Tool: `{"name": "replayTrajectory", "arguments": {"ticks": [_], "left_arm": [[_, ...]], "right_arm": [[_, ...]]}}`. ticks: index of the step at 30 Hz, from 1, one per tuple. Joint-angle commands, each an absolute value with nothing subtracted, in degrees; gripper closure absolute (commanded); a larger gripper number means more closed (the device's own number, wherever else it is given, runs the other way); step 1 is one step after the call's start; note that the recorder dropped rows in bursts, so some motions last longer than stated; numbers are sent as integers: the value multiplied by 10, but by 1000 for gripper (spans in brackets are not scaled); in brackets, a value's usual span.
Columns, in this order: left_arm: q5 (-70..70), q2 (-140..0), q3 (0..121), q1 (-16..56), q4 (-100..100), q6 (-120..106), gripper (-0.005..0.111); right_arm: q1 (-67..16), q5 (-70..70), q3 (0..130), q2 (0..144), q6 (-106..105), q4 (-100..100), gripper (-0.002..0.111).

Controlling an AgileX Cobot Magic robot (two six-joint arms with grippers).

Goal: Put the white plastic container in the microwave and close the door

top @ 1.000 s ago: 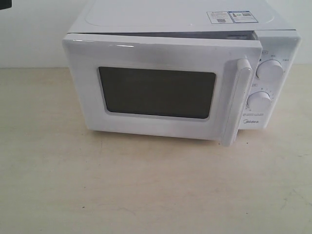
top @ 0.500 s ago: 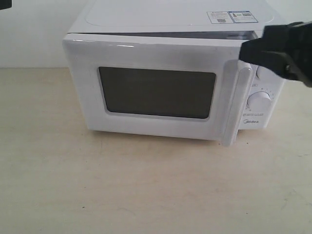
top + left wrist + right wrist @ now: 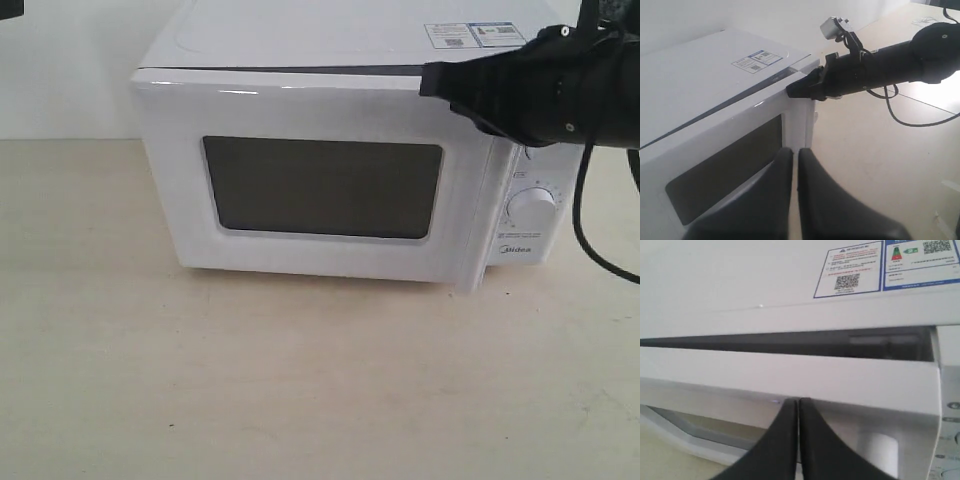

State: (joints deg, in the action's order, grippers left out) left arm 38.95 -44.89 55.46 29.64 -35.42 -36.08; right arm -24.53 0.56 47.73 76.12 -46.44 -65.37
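The white microwave (image 3: 300, 40) stands on the table with its door (image 3: 320, 190) still ajar. A thin dark slit (image 3: 790, 340) still shows between the door's top edge (image 3: 790, 375) and the body. My right gripper (image 3: 430, 82) is shut and empty, its tip pressed on the door's upper right corner, above the handle (image 3: 492, 220). In the right wrist view its shut fingertips (image 3: 798, 401) touch the door. My left gripper (image 3: 792, 151) is shut and empty, held in the air off the door's hinge side. The white plastic container is hidden.
Two knobs sit on the microwave's right panel, the lower one (image 3: 535, 208) showing under my right arm (image 3: 560, 90), whose cable (image 3: 590, 230) hangs beside it. Stickers (image 3: 475, 34) lie on the top. The beige table (image 3: 300, 380) stretches in front.
My right arm came in from the right and reached the door's upper corner. The door moved slightly toward the microwave's body but is still ajar.
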Motion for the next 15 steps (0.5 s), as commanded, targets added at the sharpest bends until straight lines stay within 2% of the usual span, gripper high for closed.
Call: {"name": "replayTrajectory", "arguments": {"ticks": [1, 15], "left_arm": [[390, -444, 554, 299, -352, -356, 102], [390, -444, 554, 299, -352, -356, 102]], "right_arm": [[-246, 37, 488, 795, -474, -651, 108], [-246, 80, 548, 842, -474, -651, 108]]}}
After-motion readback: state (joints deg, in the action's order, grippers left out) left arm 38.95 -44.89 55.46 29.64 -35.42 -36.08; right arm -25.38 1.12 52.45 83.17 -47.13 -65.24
